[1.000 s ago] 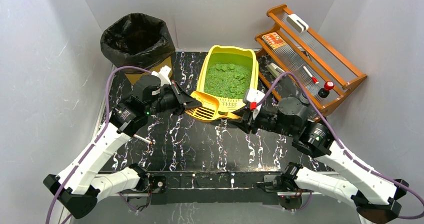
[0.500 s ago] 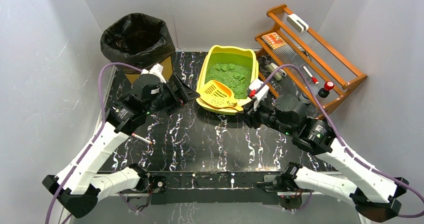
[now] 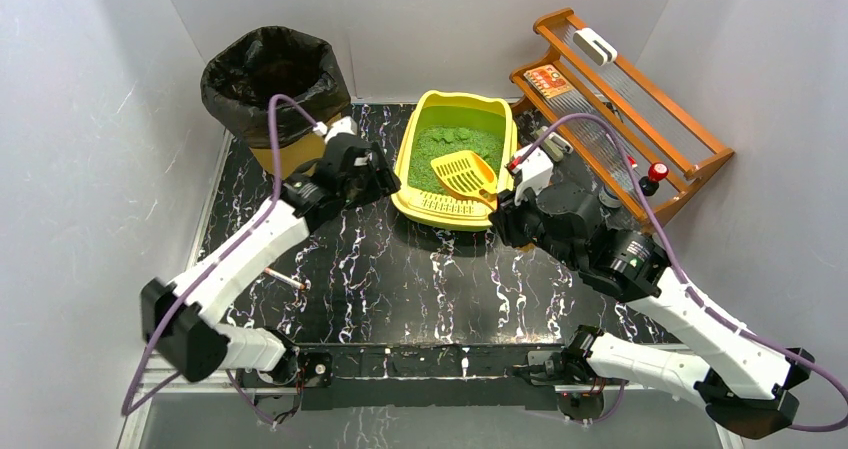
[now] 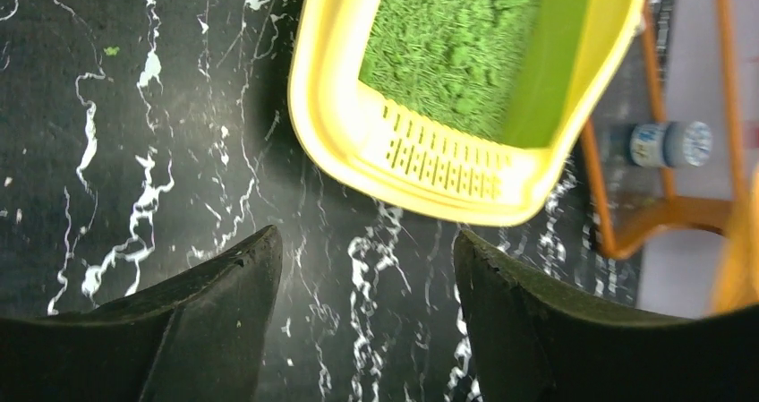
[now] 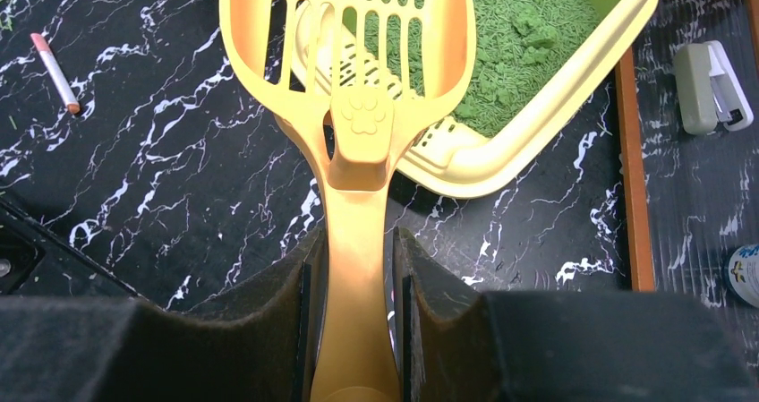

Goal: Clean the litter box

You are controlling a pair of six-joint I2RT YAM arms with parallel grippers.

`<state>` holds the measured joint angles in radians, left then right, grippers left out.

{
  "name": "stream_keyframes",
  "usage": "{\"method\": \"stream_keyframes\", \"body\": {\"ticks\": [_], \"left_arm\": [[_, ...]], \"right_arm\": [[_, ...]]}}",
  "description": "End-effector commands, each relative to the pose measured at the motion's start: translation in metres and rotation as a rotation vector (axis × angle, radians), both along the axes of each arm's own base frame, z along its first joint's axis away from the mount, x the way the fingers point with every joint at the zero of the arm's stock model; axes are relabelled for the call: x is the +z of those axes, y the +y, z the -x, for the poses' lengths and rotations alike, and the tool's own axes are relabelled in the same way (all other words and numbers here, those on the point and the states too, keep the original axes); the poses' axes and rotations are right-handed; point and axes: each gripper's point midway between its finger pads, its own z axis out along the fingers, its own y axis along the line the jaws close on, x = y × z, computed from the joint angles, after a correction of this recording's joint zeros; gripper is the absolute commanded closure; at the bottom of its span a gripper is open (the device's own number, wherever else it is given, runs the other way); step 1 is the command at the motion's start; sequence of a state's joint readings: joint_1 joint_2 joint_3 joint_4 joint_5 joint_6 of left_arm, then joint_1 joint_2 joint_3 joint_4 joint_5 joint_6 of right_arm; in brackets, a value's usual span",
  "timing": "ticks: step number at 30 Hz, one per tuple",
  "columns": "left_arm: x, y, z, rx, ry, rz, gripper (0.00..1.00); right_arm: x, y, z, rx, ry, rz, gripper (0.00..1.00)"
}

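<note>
My right gripper (image 5: pixel 356 241) clamped on scoop (image 5: pixel 362 120) handle, blade over litter box (image 5: pixel 465 174) at 12 o'clock | my left gripper (image 4: pixel 365 241) spread wide, empty, over desk (image 4: pixel 134 106), box at 1 o'clock

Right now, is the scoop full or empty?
Empty. The scoop, gripped by the right pincer over the litter box, has a bare bowl; green litter shows only through its slots.
</note>
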<state>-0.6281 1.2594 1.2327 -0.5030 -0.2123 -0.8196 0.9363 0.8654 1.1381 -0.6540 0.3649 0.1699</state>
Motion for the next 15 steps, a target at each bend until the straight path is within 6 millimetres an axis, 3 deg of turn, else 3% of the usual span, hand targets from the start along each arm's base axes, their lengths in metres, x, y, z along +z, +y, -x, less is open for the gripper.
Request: {"method": "stream_keyframes", "body": {"ticks": [1, 7, 15], "left_arm": [[-0.019, -0.007, -0.042, 0.022, -0.048, -0.071, 0.34], [-0.066, -0.025, -0.072, 0.022, 0.055, -0.091, 0.32], [-0.097, -0.032, -0.099, 0.018, 0.051, -0.094, 0.34]], "right_arm": [[0.034, -0.010, -0.002, -0.073, -0.048, -0.108, 1.00], [0.040, -0.013, 0.003, -0.064, -0.061, -0.143, 1.00], [0.040, -0.010, 0.005, -0.040, -0.057, -0.145, 1.00]]}}
